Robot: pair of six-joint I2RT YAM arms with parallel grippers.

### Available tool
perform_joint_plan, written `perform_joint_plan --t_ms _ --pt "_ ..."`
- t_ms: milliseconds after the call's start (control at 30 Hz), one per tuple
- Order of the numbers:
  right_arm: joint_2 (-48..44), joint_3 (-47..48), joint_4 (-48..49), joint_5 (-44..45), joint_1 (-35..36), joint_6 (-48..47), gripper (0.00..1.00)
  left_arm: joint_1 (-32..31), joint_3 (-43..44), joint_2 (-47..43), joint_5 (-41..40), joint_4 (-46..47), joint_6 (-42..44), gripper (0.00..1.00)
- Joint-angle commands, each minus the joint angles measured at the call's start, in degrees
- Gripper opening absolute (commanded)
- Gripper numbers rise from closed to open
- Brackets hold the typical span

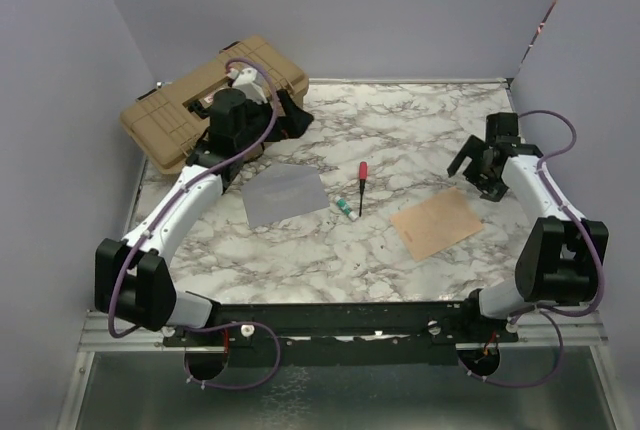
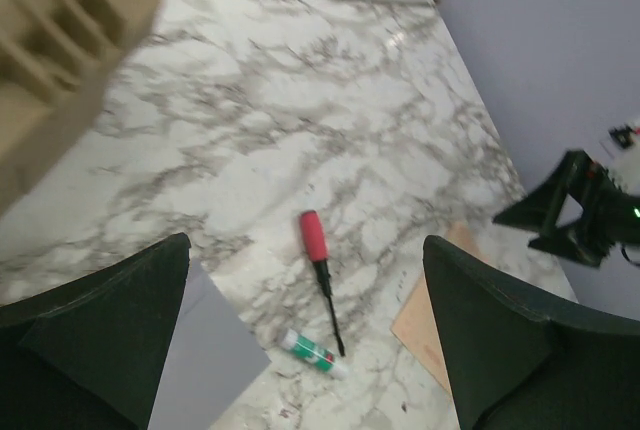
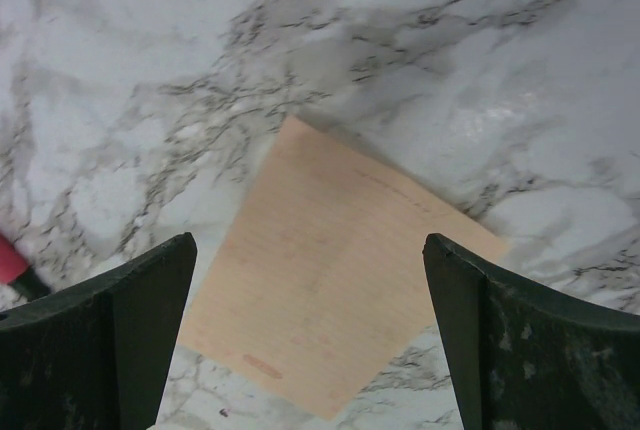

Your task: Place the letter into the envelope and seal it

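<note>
The tan letter (image 1: pixel 436 222) lies flat on the marble table at the right; it fills the right wrist view (image 3: pixel 335 290) and its edge shows in the left wrist view (image 2: pixel 420 325). The pale grey envelope (image 1: pixel 284 193) lies flat left of centre, with a corner in the left wrist view (image 2: pixel 205 365). My right gripper (image 1: pixel 480 167) is open and empty, held above the table just beyond the letter's far edge. My left gripper (image 1: pixel 285 115) is open and empty, raised behind the envelope near the tan case.
A big tan hard case (image 1: pixel 205 100) stands at the back left. A red-handled screwdriver (image 1: pixel 361 186) and a green-and-white glue stick (image 1: pixel 344 208) lie between envelope and letter; both show in the left wrist view, screwdriver (image 2: pixel 320 265) and glue stick (image 2: pixel 310 352). Grey walls enclose three sides.
</note>
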Motion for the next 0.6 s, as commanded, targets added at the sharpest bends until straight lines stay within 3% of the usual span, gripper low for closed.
perform_joint_plan --t_ms 0,200,400,567 --pt "1.67 -1.79 -1.02 5.10 -5.03 2.22 1.00 -8.35 3.06 3.48 4.28 0.87 2.74 0.99" --pt "-2.05 -8.26 0.37 2.50 -8.37 5.06 1.00 -14.44 3.83 7.53 4.49 0.87 3.38 0.99" --pt "-5.03 -17.59 4.83 -6.18 -11.39 7.99 0.99 -15.59 2.94 9.37 5.65 0.87 3.77 0.99" --pt "-6.66 -22.97 8.31 -9.09 -11.53 9.94 0.93 -15.66 2.08 9.91 6.09 0.58 4.22 0.99"
